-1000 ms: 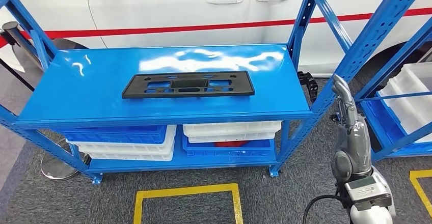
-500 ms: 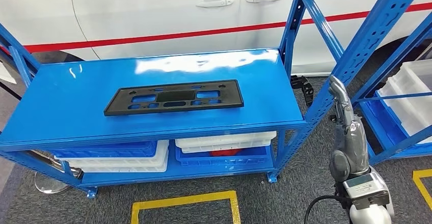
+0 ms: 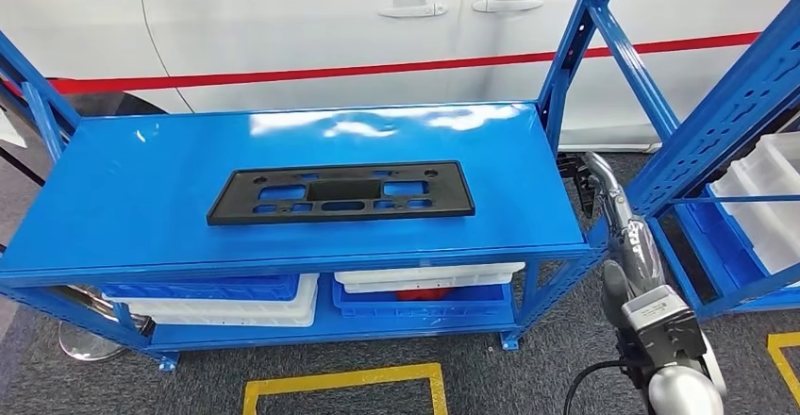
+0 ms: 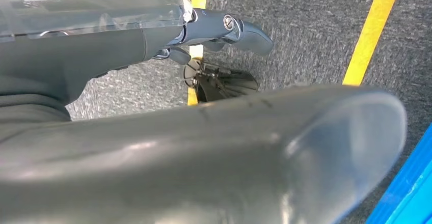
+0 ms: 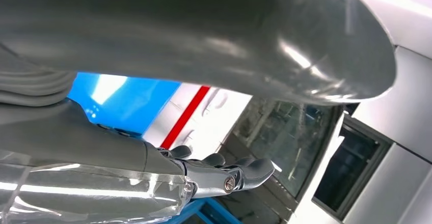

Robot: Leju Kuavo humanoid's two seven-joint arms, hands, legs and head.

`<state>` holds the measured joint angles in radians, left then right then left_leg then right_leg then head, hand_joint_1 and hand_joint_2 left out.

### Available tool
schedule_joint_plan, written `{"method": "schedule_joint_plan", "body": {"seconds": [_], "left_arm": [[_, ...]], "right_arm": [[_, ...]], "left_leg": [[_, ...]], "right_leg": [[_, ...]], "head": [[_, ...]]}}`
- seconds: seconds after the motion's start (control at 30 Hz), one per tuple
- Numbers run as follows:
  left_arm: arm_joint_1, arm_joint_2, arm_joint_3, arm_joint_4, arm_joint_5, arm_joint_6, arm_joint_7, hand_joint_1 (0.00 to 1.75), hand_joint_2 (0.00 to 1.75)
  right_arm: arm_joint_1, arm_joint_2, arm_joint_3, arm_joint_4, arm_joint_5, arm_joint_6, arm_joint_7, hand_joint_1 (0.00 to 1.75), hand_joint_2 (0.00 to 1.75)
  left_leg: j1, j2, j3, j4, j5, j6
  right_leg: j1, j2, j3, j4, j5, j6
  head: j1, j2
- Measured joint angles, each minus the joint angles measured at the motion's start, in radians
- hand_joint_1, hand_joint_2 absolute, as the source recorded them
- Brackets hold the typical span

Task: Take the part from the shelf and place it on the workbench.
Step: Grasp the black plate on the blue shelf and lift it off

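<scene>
right hand empty, fingers extended | part flat on shelf, well left of hand | reach across, grip near edge | left hand empty, loosely extended

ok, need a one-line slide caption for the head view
Black part lying flat on the blue shelf, white car behind; right hand raised beside the shelf's corner, holding nothing.

Grey carpet, yellow floor lines

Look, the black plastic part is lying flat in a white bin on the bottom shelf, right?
Not quite. The black plastic part is lying flat, but on the blue top shelf, not in a bin. The head view shows it there; the white bins sit on the level below it.
</scene>
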<state>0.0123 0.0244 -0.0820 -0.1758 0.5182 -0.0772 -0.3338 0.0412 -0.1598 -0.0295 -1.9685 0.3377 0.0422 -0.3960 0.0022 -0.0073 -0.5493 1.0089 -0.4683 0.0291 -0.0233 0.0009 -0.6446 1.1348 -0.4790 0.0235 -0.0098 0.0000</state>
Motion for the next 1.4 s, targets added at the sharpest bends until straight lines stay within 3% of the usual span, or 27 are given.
{"method": "schedule_joint_plan", "body": {"seconds": [0.07, 0.2, 0.27, 0.33, 0.37, 0.4, 0.43, 0.5, 0.57, 0.63, 0.73, 0.8, 0.87, 0.9, 0.93, 1.0, 1.07, 1.13, 1.23, 1.3, 1.37, 1.4], "left_arm": [[0.0, -0.001, 0.003, 0.0, 0.004, 0.001, 0.0, 0.0, 0.0], [-0.001, -0.002, 0.005, 0.0, 0.008, 0.004, -0.003, 0.0, 0.0], [-0.002, -0.003, 0.006, 0.0, 0.007, 0.005, -0.004, 0.0, 0.0], [-0.002, -0.004, 0.005, 0.0, 0.005, 0.006, -0.004, 0.0, 0.0], [-0.001, -0.005, 0.005, 0.0, 0.003, 0.006, -0.004, 0.0, 0.0], [-0.001, -0.005, 0.005, 0.0, 0.001, 0.007, -0.004, 0.0, 0.0], [-0.001, -0.005, 0.005, 0.0, 0.0, 0.008, -0.004, 0.0, 0.0], [-0.001, -0.005, 0.005, 0.0, -0.001, 0.01, -0.004, 0.0, 0.0], [-0.003, -0.004, 0.005, 0.001, 0.002, 0.011, -0.004, 0.0, 0.0], [-0.006, -0.004, 0.005, 0.001, 0.007, 0.012, -0.006, 0.0, 0.0], [-0.011, -0.004, 0.006, 0.001, 0.009, 0.011, -0.012, 0.0, 0.0], [-0.012, -0.004, 0.006, 0.001, 0.009, 0.009, -0.015, 0.0, 0.0], [-0.011, -0.004, 0.006, 0.001, 0.009, 0.005, -0.018, 0.0, 0.0], [-0.011, -0.004, 0.006, 0.001, 0.009, 0.002, -0.018, 0.0, 0.0], [-0.011, -0.003, 0.006, 0.001, 0.008, -0.001, -0.019, 0.0, 0.0], [-0.011, -0.003, 0.006, 0.001, 0.006, -0.006, -0.019, 0.0, 0.0], [-0.012, -0.003, 0.006, 0.001, 0.003, -0.011, -0.019, 0.0, 0.0], [-0.012, -0.002, 0.006, 0.001, 0.001, -0.014, -0.018, 0.0, 0.0], [-0.012, 0.001, 0.006, 0.001, -0.001, -0.016, -0.016, 0.0, 0.0], [-0.012, 0.003, 0.005, 0.001, -0.003, -0.018, -0.013, 0.0, 0.0], [-0.012, 0.003, 0.005, 0.001, -0.003, -0.018, -0.01, 0.0, 0.0], [-0.012, 0.003, 0.005, 0.001, -0.004, -0.018, -0.01, 0.0, 0.0]], "right_arm": [[-0.003, -0.001, 0.003, 0.009, 0.017, -0.002, 0.008, 0.0, 0.0], [-0.006, -0.002, 0.022, 0.028, 0.076, -0.019, 0.031, 0.0, 1.75], [-0.011, -0.002, 0.038, 0.042, 0.131, -0.038, 0.05, 0.0, 1.75], [-0.016, -0.002, 0.057, 0.06, 0.194, -0.058, 0.068, 0.0, 1.75], [-0.017, -0.002, 0.068, 0.069, 0.225, -0.067, 0.074, 0.0, 1.75], [-0.018, -0.002, 0.078, 0.078, 0.257, -0.077, 0.079, 0.0, 1.75], [-0.018, -0.002, 0.089, 0.086, 0.289, -0.088, 0.085, 0.0, 1.75], [-0.024, -0.002, 0.115, 0.105, 0.373, -0.108, 0.1, 0.0, 1.75], [-0.041, -0.003, 0.151, 0.133, 0.463, -0.121, 0.118, 0.0, 1.75], [-0.073, -0.008, 0.201, 0.175, 0.522, -0.124, 0.131, 0.0, 1.75], [-0.153, -0.027, 0.288, 0.256, 0.572, -0.123, 0.155, 0.0, 1.75], [-0.216, -0.048, 0.343, 0.321, 0.602, -0.124, 0.175, 0.0, 1.75], [-0.277, -0.067, 0.397, 0.39, 0.632, -0.114, 0.2, 0.0, 1.75], [-0.305, -0.073, 0.424, 0.426, 0.645, -0.105, 0.213, 0.0, 1.75], [-0.333, -0.078, 0.449, 0.46, 0.658, -0.094, 0.226, 0.0, 1.75], [-0.389, -0.083, 0.491, 0.521, 0.68, -0.077, 0.25, 0.0, 1.75], [-0.442, -0.088, 0.53, 0.578, 0.706, -0.068, 0.275, 0.0, 1.75], [-0.481, -0.091, 0.566, 0.628, 0.729, -0.064, 0.292, 0.0, 1.75], [-0.52, -0.091, 0.602, 0.682, 0.747, -0.061, 0.303, 0.0, 1.75], [-0.546, -0.09, 0.623, 0.715, 0.758, -0.06, 0.306, 0.0, 1.75], [-0.569, -0.087, 0.647, 0.751, 0.772, -0.062, 0.307, 0.0, 1.75], [-0.578, -0.084, 0.659, 0.77, 0.778, -0.063, 0.306, 0.0, 1.75]], "left_leg": [[-0.003, -0.001, 0.005, 0.007, -0.014, -0.011], [-0.002, 0.001, 0.007, 0.014, -0.032, -0.034], [0.001, 0.002, -0.024, 0.087, -0.069, -0.045], [0.004, 0.002, -0.098, 0.22, -0.121, -0.052], [0.005, 0.002, -0.131, 0.271, -0.132, -0.054], [0.006, 0.002, -0.151, 0.292, -0.124, -0.055], [0.006, 0.002, -0.152, 0.274, -0.096, -0.055], [0.006, 0.002, -0.109, 0.15, -0.01, -0.048], [0.002, 0.002, -0.067, 0.046, 0.034, -0.038], [-0.003, 0.001, -0.06, 0.025, 0.031, -0.03], [0.002, 0.004, -0.052, 0.008, 0.035, -0.013], [0.004, 0.005, -0.046, 0.0, 0.036, -0.003], [0.003, 0.005, -0.045, 0.001, 0.034, 0.002], [0.002, 0.004, -0.044, 0.002, 0.033, 0.003], [0.002, 0.003, -0.043, 0.004, 0.031, 0.002], [0.002, 0.001, -0.038, 0.009, 0.024, -0.001], [-0.002, -0.001, -0.037, 0.016, 0.017, -0.01], [-0.004, -0.001, -0.039, 0.018, 0.016, -0.019], [-0.001, 0.0, -0.045, 0.033, 0.002, -0.036], [0.003, 0.001, -0.085, 0.121, -0.047, -0.046], [0.006, 0.001, -0.149, 0.25, -0.098, -0.053], [0.007, 0.001, -0.17, 0.287, -0.103, -0.055]], "right_leg": [[0.003, -0.001, 0.033, -0.079, 0.026, -0.007], [0.004, 0.002, 0.046, -0.097, 0.013, -0.03], [0.001, -0.001, 0.058, -0.103, 0.008, -0.043], [0.002, -0.003, 0.067, -0.103, 0.0, -0.05], [0.003, -0.003, 0.071, -0.103, -0.004, -0.051], [0.003, -0.002, 0.076, -0.103, -0.008, -0.051], [0.003, -0.001, 0.083, -0.103, -0.013, -0.049], [0.003, 0.0, 0.099, -0.103, -0.026, -0.045], [0.006, 0.003, 0.108, -0.101, -0.036, -0.036], [0.009, 0.005, 0.106, -0.103, -0.037, -0.026], [0.007, 0.003, 0.097, -0.083, -0.055, -0.012], [0.006, 0.001, 0.049, 0.012, -0.102, -0.006], [0.005, 0.001, -0.023, 0.134, -0.142, -0.001], [0.004, 0.001, -0.045, 0.163, -0.139, 0.0], [0.003, 0.001, -0.051, 0.157, -0.116, 0.0], [0.001, 0.0, -0.013, 0.047, -0.035, -0.003], [0.004, 0.0, 0.031, -0.061, 0.01, -0.01], [0.009, 0.002, 0.042, -0.089, 0.01, -0.018], [0.005, 0.003, 0.044, -0.097, 0.014, -0.034], [0.002, 0.0, 0.048, -0.101, 0.015, -0.043], [0.002, -0.001, 0.049, -0.101, 0.013, -0.047], [0.003, -0.001, 0.05, -0.101, 0.012, -0.048]], "head": [[0.0, 0.0], [-0.001, 0.0], [-0.002, 0.0], [-0.002, 0.0], [-0.002, 0.0], [-0.002, 0.0], [-0.002, 0.0], [-0.002, 0.0], [-0.002, 0.0], [-0.002, 0.0], [0.0, 0.0], [0.003, 0.0], [0.003, 0.0], [0.003, 0.0], [0.003, 0.0], [0.003, 0.0], [0.002, 0.0], [0.002, 0.0], [0.001, 0.0], [0.0, 0.0], [0.0, 0.0], [0.0, 0.0]]}}
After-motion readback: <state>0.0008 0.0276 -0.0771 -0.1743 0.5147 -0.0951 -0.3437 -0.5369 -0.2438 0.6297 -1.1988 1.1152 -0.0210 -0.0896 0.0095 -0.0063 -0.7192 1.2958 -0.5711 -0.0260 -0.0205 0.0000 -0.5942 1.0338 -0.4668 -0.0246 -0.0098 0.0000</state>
